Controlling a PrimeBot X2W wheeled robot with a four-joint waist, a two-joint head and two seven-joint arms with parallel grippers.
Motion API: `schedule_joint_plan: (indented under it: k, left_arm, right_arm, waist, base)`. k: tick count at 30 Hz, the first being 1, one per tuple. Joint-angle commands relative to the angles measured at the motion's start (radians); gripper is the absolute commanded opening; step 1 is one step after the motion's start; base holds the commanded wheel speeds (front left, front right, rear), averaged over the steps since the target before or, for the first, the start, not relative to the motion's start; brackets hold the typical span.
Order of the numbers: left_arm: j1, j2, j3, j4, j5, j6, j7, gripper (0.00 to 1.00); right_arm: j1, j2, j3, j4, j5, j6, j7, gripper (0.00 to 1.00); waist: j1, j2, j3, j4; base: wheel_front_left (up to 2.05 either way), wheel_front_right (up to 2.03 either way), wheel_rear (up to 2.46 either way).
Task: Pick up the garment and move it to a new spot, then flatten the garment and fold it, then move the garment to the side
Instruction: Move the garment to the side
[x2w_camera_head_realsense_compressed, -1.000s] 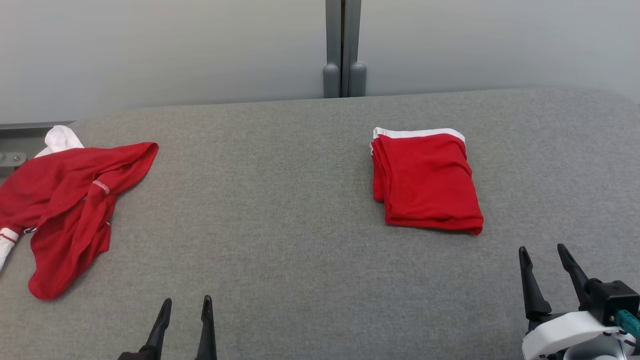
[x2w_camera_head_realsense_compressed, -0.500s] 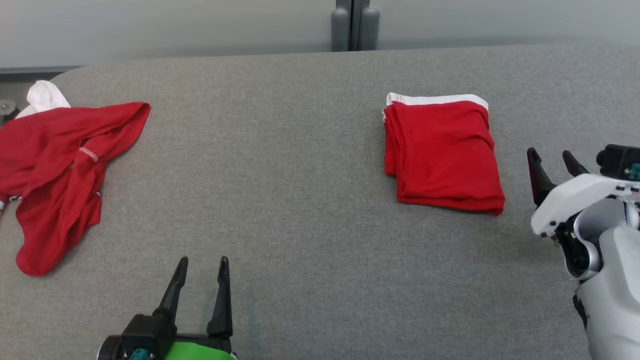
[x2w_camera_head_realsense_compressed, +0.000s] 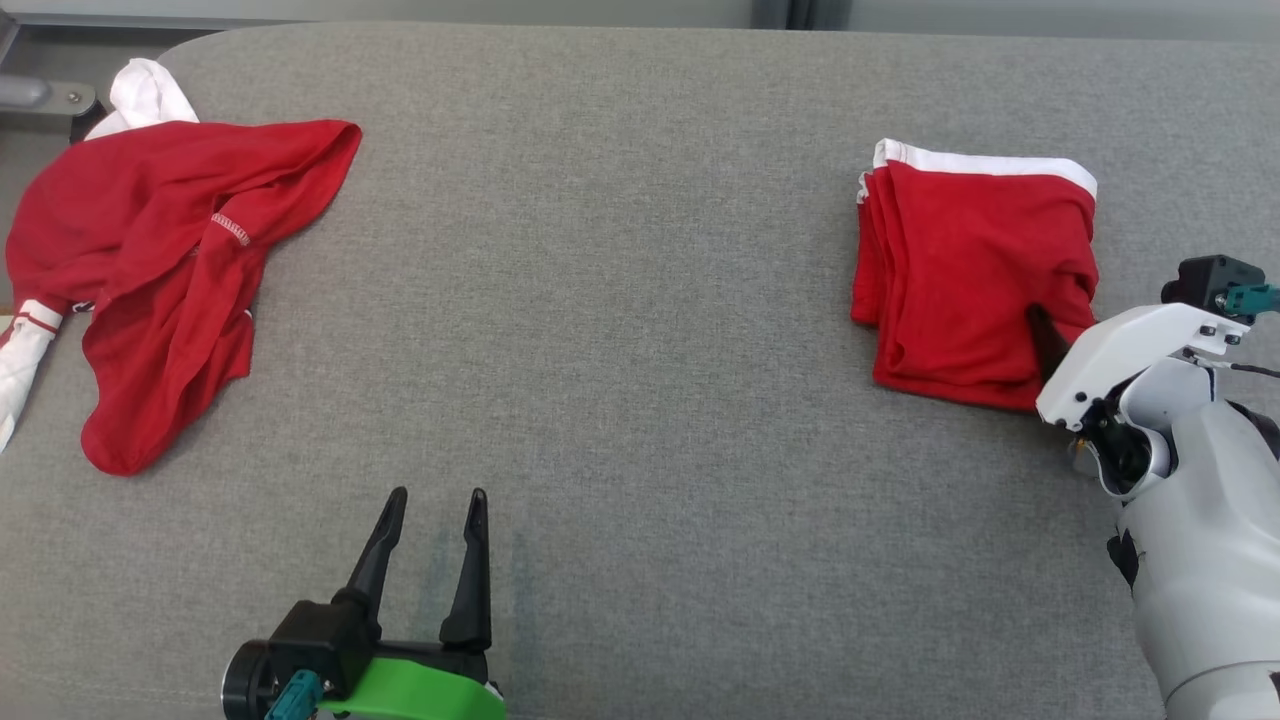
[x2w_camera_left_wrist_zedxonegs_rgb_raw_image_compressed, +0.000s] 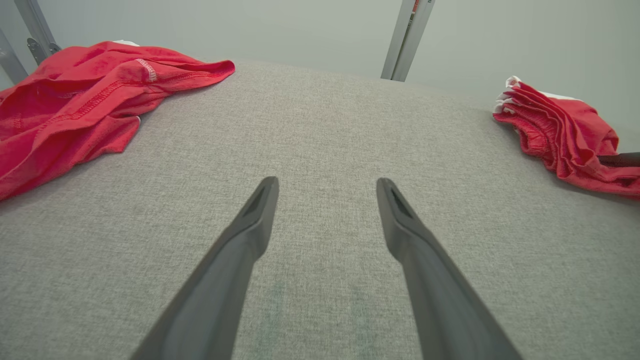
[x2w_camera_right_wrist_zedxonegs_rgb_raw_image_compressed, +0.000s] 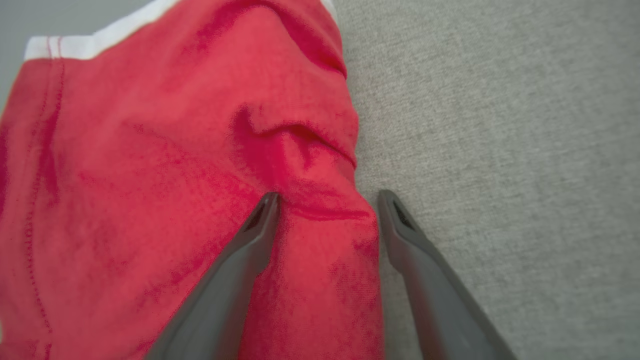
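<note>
A folded red garment (x2w_camera_head_realsense_compressed: 970, 270) with a white band along its far edge lies at the right of the grey table (x2w_camera_head_realsense_compressed: 620, 300). My right gripper (x2w_camera_head_realsense_compressed: 1060, 330) is open and pressed into its near right corner. In the right wrist view the gripper (x2w_camera_right_wrist_zedxonegs_rgb_raw_image_compressed: 328, 197) straddles a raised ridge of the folded garment (x2w_camera_right_wrist_zedxonegs_rgb_raw_image_compressed: 150, 150), left finger on the cloth, right finger on bare table beside its edge. My left gripper (x2w_camera_head_realsense_compressed: 438, 495) hovers open and empty over the table's near middle, also seen in its wrist view (x2w_camera_left_wrist_zedxonegs_rgb_raw_image_compressed: 327, 182), with the folded garment (x2w_camera_left_wrist_zedxonegs_rgb_raw_image_compressed: 560, 130) off to its right.
A crumpled red garment (x2w_camera_head_realsense_compressed: 160, 250) with white sleeve parts (x2w_camera_head_realsense_compressed: 20, 350) lies at the table's far left, also in the left wrist view (x2w_camera_left_wrist_zedxonegs_rgb_raw_image_compressed: 75, 100). A metal bracket (x2w_camera_head_realsense_compressed: 40, 95) sits beyond the table's left corner. A grey post (x2w_camera_left_wrist_zedxonegs_rgb_raw_image_compressed: 405, 40) stands behind the table.
The head camera has tilted down. My right gripper moved forward onto the folded garment's near right corner, and the cloth bunched up there. Both grippers stayed open.
</note>
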Motion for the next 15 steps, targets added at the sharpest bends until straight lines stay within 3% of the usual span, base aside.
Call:
schedule_joint_plan:
  k: [1, 2, 7, 15]
  left_arm:
    - [-0.016, 0.003, 0.001, -0.001, -0.009, 0.007, 0.000, 1.00]
    - [-0.017, 0.003, 0.002, -0.003, -0.005, 0.007, 0.000, 1.00]
    - [-0.016, 0.003, 0.020, -0.008, 0.016, 0.001, 0.000, 1.00]
    - [-0.055, 0.003, 0.065, -0.019, 0.080, -0.034, 0.000, 1.00]
  right_arm:
    - [-0.006, 0.012, -0.009, 0.026, 0.012, -0.001, 0.008, 0.50]
    - [-0.013, 0.016, -0.021, 0.035, 0.024, -0.001, -0.006, 0.00]
    - [-0.063, 0.028, -0.020, 0.047, 0.053, -0.001, -0.030, 0.00]
    - [-0.121, -0.028, -0.010, 0.028, 0.080, -0.001, -0.068, 0.00]
  waist:
    - [0.0000, 0.0000, 0.006, 0.003]
    - [0.0000, 0.0000, 0.007, -0.003]
    - [0.0000, 0.0000, 0.019, -0.080]
    - [0.0000, 0.0000, 0.105, -0.310]
  base:
    - [0.00, 0.00, 0.00]
    - [0.00, 0.00, 0.00]
    - [0.00, 0.00, 0.00]
    - [0.00, 0.00, 0.00]
